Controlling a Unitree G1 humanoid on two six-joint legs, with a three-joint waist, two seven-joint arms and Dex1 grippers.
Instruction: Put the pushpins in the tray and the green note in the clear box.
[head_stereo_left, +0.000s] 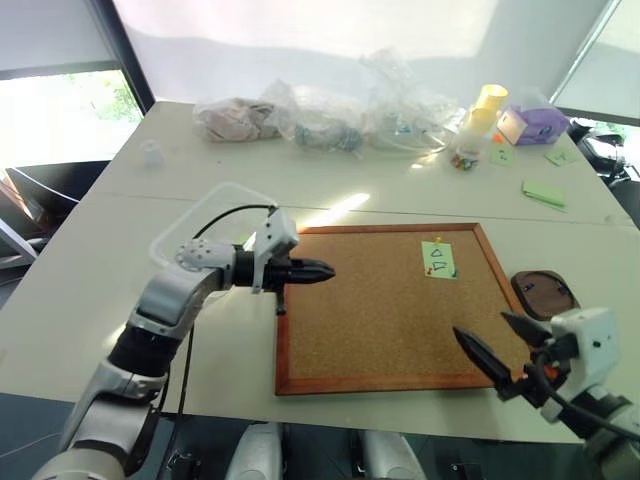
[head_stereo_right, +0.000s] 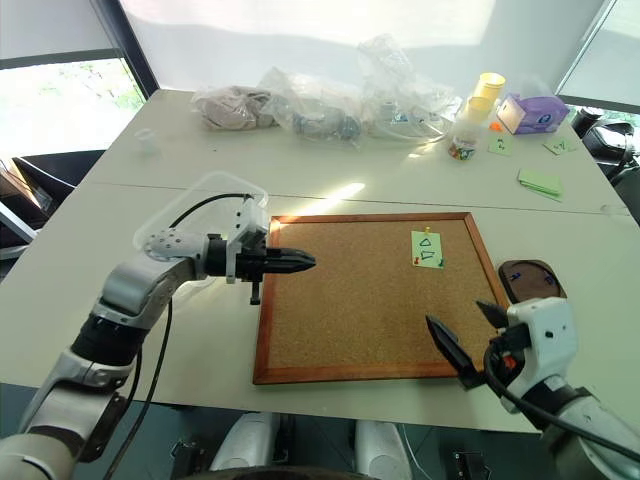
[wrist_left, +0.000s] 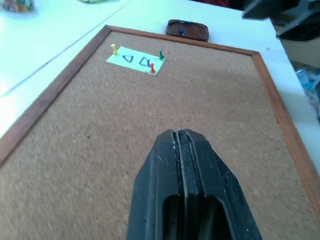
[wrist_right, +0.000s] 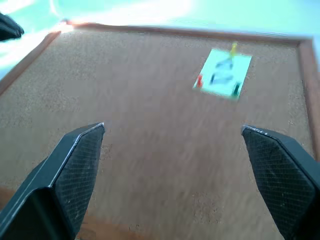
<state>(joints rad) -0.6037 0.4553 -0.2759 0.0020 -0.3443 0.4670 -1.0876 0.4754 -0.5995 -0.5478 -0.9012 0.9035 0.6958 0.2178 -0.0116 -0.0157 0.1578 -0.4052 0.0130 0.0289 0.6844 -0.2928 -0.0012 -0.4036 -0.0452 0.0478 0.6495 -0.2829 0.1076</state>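
Three pushpins (wrist_left: 152, 67), one yellow, one red and one green, pin the single green note (wrist_left: 135, 60) to the cork board (head_stereo_left: 385, 320), and at least one blue pin already lies in the tray (head_stereo_left: 543, 292) just beside the board's right edge. My left gripper (head_stereo_left: 322, 270) is clenched on nothing over the board's left part, near the clear box (head_stereo_left: 215, 215), and my right gripper (head_stereo_left: 497, 345) gapes wide by the board's near right corner. My worry is those tiny heads: they could slip the fingers, or a pull could tear the note.

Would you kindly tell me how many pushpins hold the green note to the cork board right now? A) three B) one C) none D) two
A: the green note carries a yellow pin, a red pin and a green pin on the cork board.
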